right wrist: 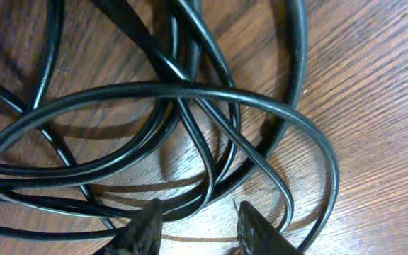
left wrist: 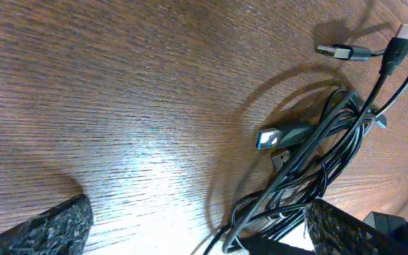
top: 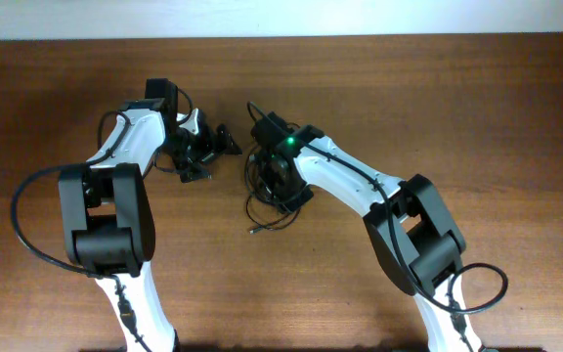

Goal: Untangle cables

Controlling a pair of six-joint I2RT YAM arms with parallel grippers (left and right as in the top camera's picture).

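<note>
The wooden worktop (top: 477,88) carried the cables (top: 265,196) as a tangled bundle near its middle. My right gripper (right wrist: 202,228) sat over the loops, jaws narrowly apart with cable between them. My left gripper (left wrist: 193,230) hung beside the bundle, jaws wide, holding nothing. A blue-tongued USB plug (left wrist: 270,137) lay flat.

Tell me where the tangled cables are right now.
Overhead view: the cables lie bundled near the middle of the table, under the right gripper and just to the right of the left gripper.
</note>
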